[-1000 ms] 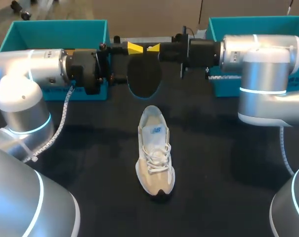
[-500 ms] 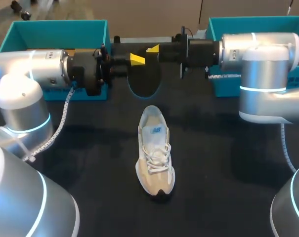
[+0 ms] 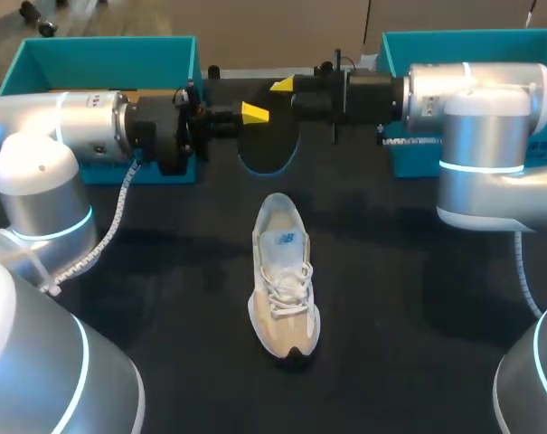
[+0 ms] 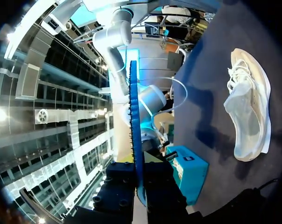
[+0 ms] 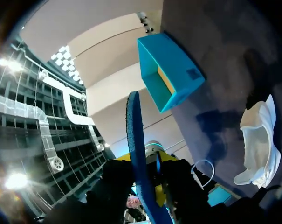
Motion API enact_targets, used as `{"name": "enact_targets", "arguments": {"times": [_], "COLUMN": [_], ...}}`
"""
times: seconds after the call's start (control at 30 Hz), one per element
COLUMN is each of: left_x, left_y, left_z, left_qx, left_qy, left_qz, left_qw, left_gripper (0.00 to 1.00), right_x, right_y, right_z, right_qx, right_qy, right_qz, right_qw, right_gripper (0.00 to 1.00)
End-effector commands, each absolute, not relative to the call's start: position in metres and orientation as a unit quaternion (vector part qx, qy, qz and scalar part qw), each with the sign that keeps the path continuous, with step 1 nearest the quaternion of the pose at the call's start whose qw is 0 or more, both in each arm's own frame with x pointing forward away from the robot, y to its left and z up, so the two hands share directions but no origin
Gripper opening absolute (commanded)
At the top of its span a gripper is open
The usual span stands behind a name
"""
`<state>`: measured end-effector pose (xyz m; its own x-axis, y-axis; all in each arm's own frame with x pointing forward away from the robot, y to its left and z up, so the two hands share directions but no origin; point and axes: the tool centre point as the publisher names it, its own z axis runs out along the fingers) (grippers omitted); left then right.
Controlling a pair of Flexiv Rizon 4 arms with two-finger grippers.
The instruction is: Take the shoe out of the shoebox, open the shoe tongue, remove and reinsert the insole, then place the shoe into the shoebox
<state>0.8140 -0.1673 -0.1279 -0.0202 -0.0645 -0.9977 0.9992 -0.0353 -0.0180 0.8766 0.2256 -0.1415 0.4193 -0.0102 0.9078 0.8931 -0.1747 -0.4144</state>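
Shoe: the shoe [image 3: 284, 287] stood on its sole in the middle of the table [image 3: 165, 271], toe toward us and opening toward the far side. It was well apart from both grippers and outside both boxes. It had not shifted over the last second.

Insole: the dark insole [image 3: 271, 145] hung in the air beyond the shoe's heel, flat face toward us, carried between our two arms. Each wrist view showed it edge-on, running between that arm's fingers.

Left gripper: our left gripper [image 3: 253, 112] came in from the left and looked clamped on the insole's left edge, its yellow tip below the insole's top.

Right gripper: our right gripper [image 3: 282, 87] came in from the right and seemed likewise clenched on the insole, at its upper edge.

Change: a second earlier the two yellow tips had met level at the insole's top. Since then the left tip had dropped and turned, the right tip had stayed high, and the insole had drifted slightly toward the right arm.

Meaning: we judged the insole already out of the shoe and being re-gripped or turned between the arms for reinsertion. Putting it back, and boxing the shoe, were not yet done.

Boxes: the teal left box [image 3: 108, 56] and right box [image 3: 463, 50] sat at the far corners, behind the arms. We could not tell which one was meant for the shoe.
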Motion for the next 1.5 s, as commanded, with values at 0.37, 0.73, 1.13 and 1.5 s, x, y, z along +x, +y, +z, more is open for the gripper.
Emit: {"name": "enact_targets", "arguments": {"times": [0.37, 0.73, 1.13, 1.5], "left_x": [0.810, 0.810, 0.810, 0.810], "left_y": [-0.161, -0.161, -0.161, -0.161], "left_z": [-0.124, -0.124, -0.124, -0.124], "left_qx": [0.490, 0.490, 0.490, 0.490], "left_qy": [0.486, 0.486, 0.486, 0.486], "left_qz": [-0.536, -0.536, -0.536, -0.536], "left_qw": [0.486, 0.486, 0.486, 0.486], "left_gripper": [0.00, 0.00, 0.00, 0.00], "right_x": [0.853, 0.827, 0.827, 0.815], "right_y": [0.180, 0.121, 0.121, 0.105], "right_z": [-0.146, -0.152, -0.152, -0.149], "right_qx": [-0.603, -0.592, -0.592, -0.552], "right_qy": [-0.383, -0.408, -0.408, -0.456], "right_qz": [-0.468, -0.480, -0.480, -0.491], "right_qw": [0.521, 0.502, 0.502, 0.496], "right_gripper": [1.00, 1.00, 1.00, 1.00]}}
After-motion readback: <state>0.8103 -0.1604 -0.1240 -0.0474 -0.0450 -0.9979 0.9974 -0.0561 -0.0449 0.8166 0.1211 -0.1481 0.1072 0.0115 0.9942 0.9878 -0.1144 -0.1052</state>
